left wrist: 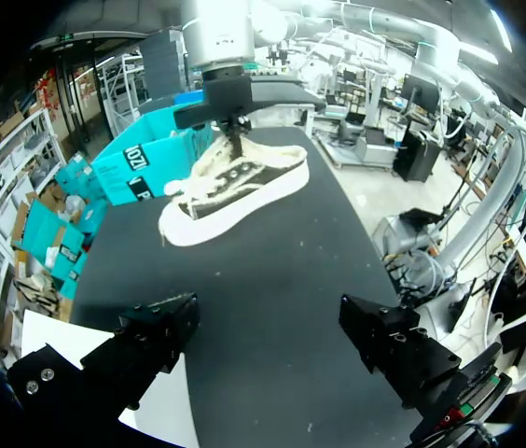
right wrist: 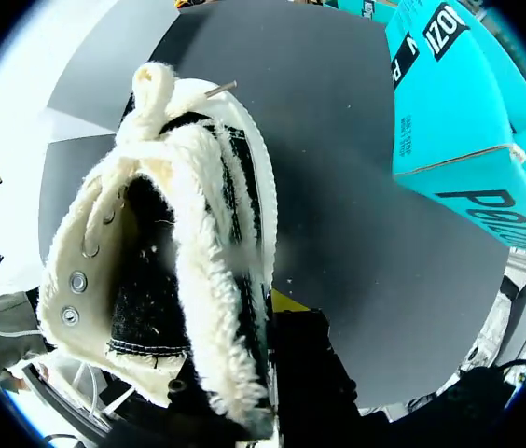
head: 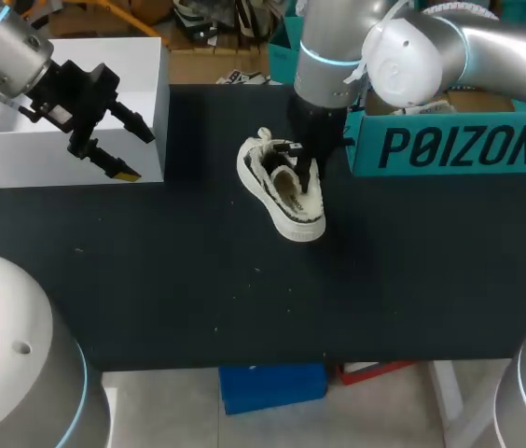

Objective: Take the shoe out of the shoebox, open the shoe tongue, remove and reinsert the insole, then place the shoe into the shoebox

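Fingers of the right gripper pinch the fuzzy side of the shoe, prob. to lift it off the table near the blue shoebox, & the left gripper hangs wide open over the white box, out of the way.

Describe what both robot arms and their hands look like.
The left arm and right arm are rounded silver-grey tubes with light-blue rings at the joints. The left hand and right hand are black and boxy, each with two fingers, one showing a yellow tip.
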Available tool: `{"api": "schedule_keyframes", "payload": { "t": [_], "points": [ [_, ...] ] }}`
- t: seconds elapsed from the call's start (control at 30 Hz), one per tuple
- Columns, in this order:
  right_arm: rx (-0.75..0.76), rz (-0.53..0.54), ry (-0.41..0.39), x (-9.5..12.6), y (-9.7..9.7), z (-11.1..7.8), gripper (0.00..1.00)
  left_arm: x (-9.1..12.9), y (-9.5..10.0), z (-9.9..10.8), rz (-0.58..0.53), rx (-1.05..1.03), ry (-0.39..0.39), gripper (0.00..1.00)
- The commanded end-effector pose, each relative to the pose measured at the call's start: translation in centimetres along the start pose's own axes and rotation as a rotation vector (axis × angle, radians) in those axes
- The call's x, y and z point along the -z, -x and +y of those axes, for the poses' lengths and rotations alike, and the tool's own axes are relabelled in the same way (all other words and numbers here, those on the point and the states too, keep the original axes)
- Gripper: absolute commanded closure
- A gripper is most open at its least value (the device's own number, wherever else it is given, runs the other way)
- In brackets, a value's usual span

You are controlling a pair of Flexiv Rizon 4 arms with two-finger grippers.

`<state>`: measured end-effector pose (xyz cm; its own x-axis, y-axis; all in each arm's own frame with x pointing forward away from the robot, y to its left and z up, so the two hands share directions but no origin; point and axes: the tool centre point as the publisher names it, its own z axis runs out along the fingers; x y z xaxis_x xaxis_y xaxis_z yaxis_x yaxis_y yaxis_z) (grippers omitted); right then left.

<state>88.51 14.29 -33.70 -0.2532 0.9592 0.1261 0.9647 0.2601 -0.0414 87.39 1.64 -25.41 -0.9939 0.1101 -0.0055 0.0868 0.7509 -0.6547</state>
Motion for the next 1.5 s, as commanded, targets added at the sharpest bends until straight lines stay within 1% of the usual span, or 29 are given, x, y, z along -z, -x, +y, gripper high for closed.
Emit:
{"api": "schedule_keyframes", "payload": {
  "t": [0.03,0.17,0.27,0.3,0.37,1.03,1.07,1.13,1.2,1.27,1.33,1.43,1.5],
  "points": [
    [0.200,-0.021,0.036,8.4,2.3,-0.7,1.00,0.0,-0.1,0.0,-0.004,0.001,0.003,0.00],
    [0.445,-0.090,0.017,12.6,4.3,0.0,1.00,0.0,-0.1,0.0,-0.004,0.001,0.003,0.00],
    [0.685,-0.141,-0.016,15.4,5.5,0.7,1.00,0.0,-0.1,0.0,-0.004,0.001,0.003,0.00],
    [0.785,-0.191,-0.043,16.4,5.8,0.9,1.00,0.0,-0.1,0.0,-0.004,0.001,0.003,0.00],
    [0.928,-0.254,-0.117,17.9,6.3,1.3,1.00,0.0,-0.1,0.0,-0.004,0.001,0.003,0.00],
    [0.928,-0.254,-0.117,17.9,6.3,1.3,1.00,0.0,-0.1,0.0,-0.004,0.001,0.003,0.00],
    [0.913,-0.272,-0.121,17.9,6.4,1.5,1.00,0.0,-0.1,0.0,-0.004,0.001,0.003,0.00],
    [0.893,-0.312,-0.116,17.8,7.2,2.2,1.00,0.0,-0.1,0.0,-0.004,0.001,0.003,0.00],
    [0.851,-0.334,-0.097,17.7,8.7,2.8,1.00,0.0,-0.1,0.0,-0.004,0.001,0.003,0.00],
    [0.850,-0.362,-0.087,18.0,9.9,3.3,1.00,0.0,-0.1,0.0,-0.004,0.001,0.003,0.00],
    [0.868,-0.378,-0.095,18.3,11.0,3.6,1.00,0.0,-0.1,0.0,-0.004,0.001,0.003,0.00],
    [0.904,-0.385,-0.074,18.5,12.7,4.0,1.00,0.0,-0.1,0.0,-0.004,0.001,0.003,0.00],
    [0.934,-0.374,-0.040,18.5,14.0,4.3,1.00,0.0,-0.1,0.0,-0.004,0.001,0.003,0.00]
  ]
}}
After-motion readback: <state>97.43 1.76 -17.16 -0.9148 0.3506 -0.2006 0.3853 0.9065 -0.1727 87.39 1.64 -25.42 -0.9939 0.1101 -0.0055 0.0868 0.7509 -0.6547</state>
